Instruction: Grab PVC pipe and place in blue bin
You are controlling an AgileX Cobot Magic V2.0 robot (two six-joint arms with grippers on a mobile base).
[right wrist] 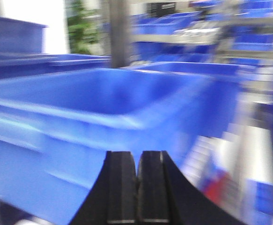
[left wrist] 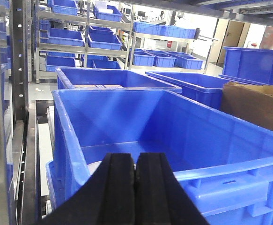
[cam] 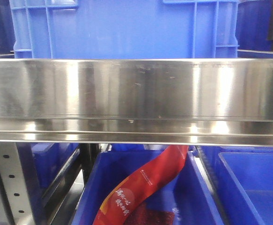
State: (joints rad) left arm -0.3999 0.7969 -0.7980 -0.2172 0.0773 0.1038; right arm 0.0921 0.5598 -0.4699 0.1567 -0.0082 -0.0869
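I see a steel shelf rail (cam: 136, 89) across my front view. Metal racks (left wrist: 103, 44) of blue crates (left wrist: 162, 58) fill the brightly lit hall, with a doorway (left wrist: 232, 35) far behind.

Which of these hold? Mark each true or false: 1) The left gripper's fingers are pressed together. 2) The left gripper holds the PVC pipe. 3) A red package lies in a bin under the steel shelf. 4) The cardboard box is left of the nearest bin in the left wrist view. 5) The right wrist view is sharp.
1) True: the left gripper is shut.
2) False: nothing sits between its fingers, and no pipe is visible.
3) True: the red package lies in a blue bin below the steel shelf.
4) False: the cardboard box is right of the nearest bin.
5) False: it is motion-blurred; the right gripper is shut.
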